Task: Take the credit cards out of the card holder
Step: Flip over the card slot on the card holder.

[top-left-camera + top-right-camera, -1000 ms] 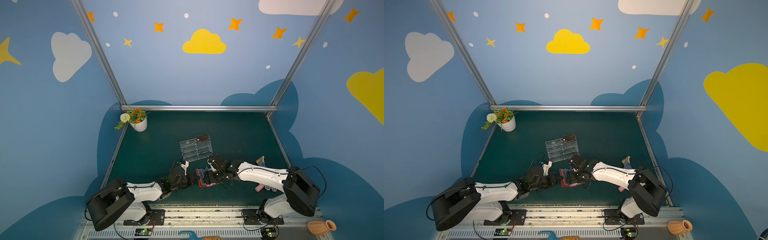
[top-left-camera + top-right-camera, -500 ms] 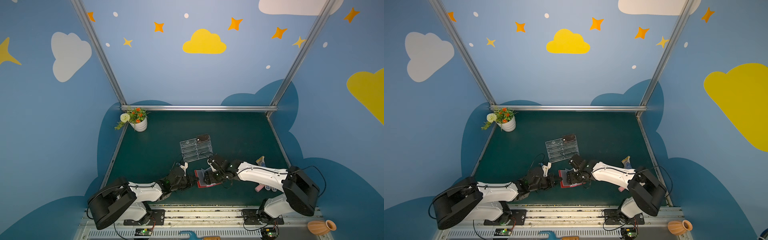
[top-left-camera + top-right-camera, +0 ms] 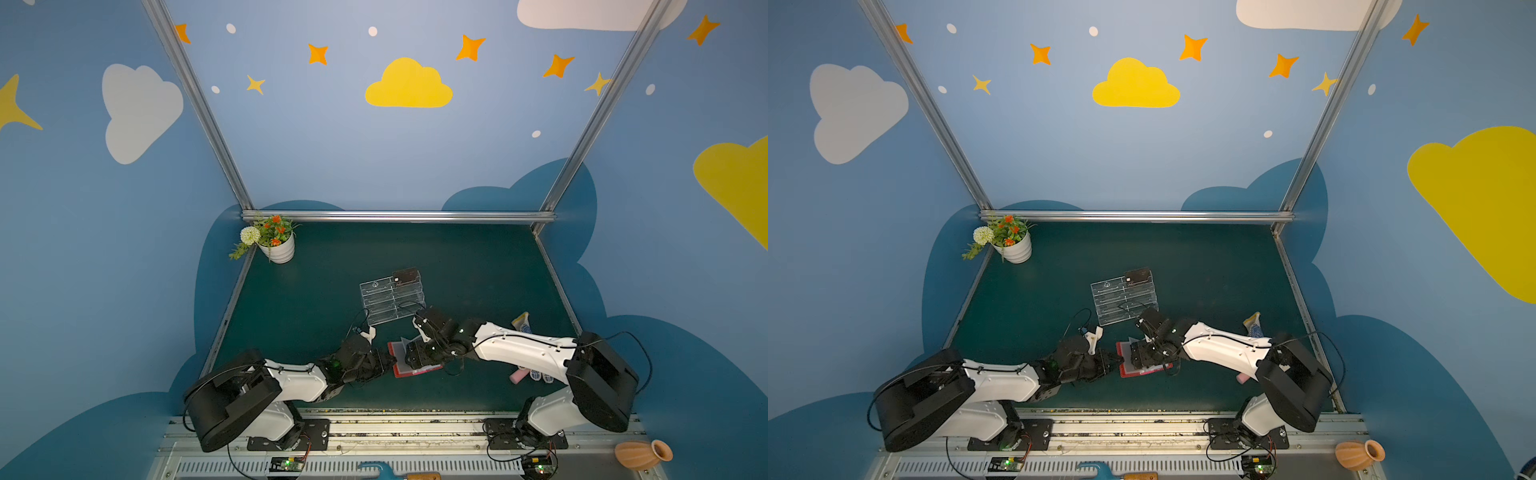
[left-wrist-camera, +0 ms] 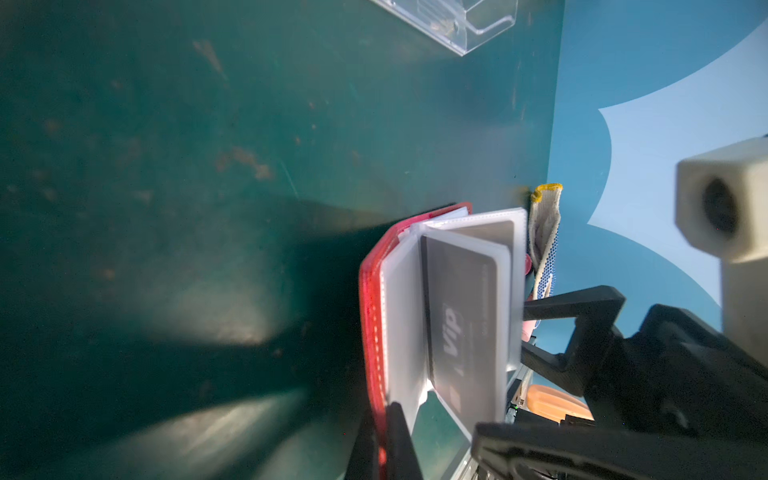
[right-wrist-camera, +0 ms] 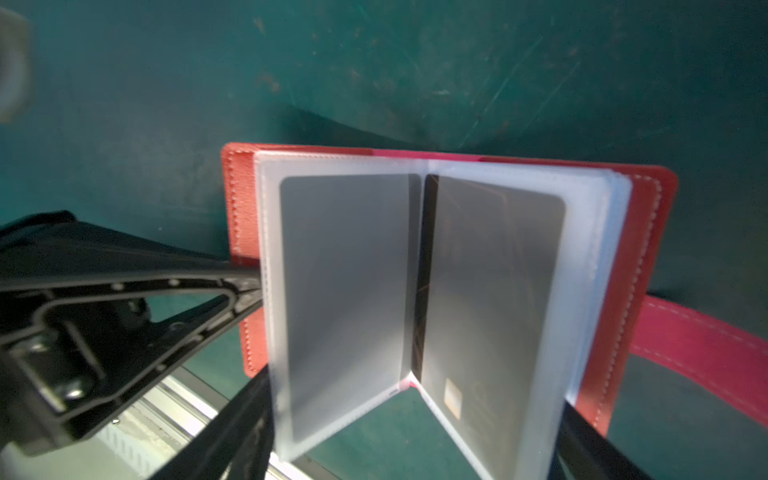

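Note:
The red card holder [image 3: 415,371] [image 3: 1144,371] lies open on the green mat near the front, its clear sleeve pages fanned upward. My left gripper [image 4: 381,419] is shut on the edge of its red cover [image 5: 241,216]. My right gripper [image 5: 415,453] is open, one finger on each side of the fanned pages. Two grey credit cards sit in facing sleeves: one [image 5: 345,291] plain, one [image 5: 490,291] with a chip. The left wrist view shows a sleeved card [image 4: 461,328] with white "Vip" lettering. Another dark card [image 3: 405,275] rests on the top tier of the acrylic stand.
The clear acrylic tiered stand [image 3: 390,301] sits just behind the card holder. A potted flower [image 3: 277,245] stands at the back left corner. A yellow-cuffed glove [image 3: 521,322] and a pink item [image 3: 517,376] lie by the right arm. The holder's pink snap tab [image 5: 698,349] trails on the mat.
My right gripper's jaws have spread a little wider around the pages. The left gripper still holds the cover, and both arms have barely shifted.

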Robot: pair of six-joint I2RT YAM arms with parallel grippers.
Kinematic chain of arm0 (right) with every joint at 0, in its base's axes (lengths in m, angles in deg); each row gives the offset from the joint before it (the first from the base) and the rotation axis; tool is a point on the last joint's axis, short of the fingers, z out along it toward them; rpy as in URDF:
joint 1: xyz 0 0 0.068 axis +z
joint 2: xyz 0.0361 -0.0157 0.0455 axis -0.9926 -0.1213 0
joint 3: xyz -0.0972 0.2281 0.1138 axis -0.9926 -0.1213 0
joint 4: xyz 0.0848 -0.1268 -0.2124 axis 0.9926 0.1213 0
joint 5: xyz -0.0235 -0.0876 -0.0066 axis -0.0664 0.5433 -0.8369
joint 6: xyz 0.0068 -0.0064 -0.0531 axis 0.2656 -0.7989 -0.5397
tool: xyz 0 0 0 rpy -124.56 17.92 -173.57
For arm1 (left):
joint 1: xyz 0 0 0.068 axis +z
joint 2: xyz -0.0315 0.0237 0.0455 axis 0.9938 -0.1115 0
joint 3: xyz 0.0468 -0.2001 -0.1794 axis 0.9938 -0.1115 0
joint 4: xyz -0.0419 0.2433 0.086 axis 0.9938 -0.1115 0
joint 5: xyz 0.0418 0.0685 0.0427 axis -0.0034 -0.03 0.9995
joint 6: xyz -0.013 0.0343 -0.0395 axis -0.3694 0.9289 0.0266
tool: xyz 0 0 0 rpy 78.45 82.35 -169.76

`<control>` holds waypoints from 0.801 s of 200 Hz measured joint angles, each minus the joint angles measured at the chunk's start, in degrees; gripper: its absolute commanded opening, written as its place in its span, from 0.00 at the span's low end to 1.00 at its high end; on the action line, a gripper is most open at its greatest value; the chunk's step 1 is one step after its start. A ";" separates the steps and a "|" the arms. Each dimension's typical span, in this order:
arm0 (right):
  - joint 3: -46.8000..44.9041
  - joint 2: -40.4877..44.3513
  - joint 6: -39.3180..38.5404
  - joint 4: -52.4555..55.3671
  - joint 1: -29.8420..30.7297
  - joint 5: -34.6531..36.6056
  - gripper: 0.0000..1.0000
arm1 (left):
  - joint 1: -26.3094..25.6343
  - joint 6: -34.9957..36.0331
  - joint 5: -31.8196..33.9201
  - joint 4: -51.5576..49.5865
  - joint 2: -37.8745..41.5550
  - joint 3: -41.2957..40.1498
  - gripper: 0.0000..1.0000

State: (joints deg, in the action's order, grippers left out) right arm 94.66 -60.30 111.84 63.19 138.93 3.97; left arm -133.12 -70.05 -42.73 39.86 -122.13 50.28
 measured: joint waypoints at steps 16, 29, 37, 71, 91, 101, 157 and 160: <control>0.46 -0.09 -0.09 0.26 0.26 0.02 0.87 | 0.00 0.02 0.02 0.22 -0.35 -0.02 0.05; 0.63 -0.09 -0.13 0.31 0.48 0.02 0.88 | 0.00 0.04 0.04 0.37 -0.46 -0.07 0.05; 0.63 -0.09 -0.15 0.39 0.50 0.04 0.88 | 0.00 0.04 0.04 0.42 -0.48 -0.07 0.05; 0.63 -0.04 -0.22 0.98 0.48 0.31 0.88 | 0.00 0.26 0.13 0.79 -0.72 -0.13 0.05; 0.63 0.11 -0.17 1.38 0.37 0.52 0.87 | 0.00 0.42 0.22 0.81 -1.03 -0.15 0.05; 0.61 0.39 -0.13 1.55 0.13 0.59 0.87 | 0.00 0.46 0.22 0.81 -1.07 -0.15 0.04; -0.96 3.80 0.07 1.27 -1.42 0.33 0.80 | -0.02 1.20 0.90 0.24 -1.07 -0.15 0.04; -1.16 3.93 0.15 1.16 -1.51 0.24 0.80 | -0.02 1.29 0.96 0.11 -1.07 -0.15 0.04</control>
State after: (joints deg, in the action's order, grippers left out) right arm 93.50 -56.37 112.00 64.35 137.43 4.21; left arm -133.14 -68.76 -41.77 39.97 -123.20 50.12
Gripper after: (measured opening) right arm 0.813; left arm 0.047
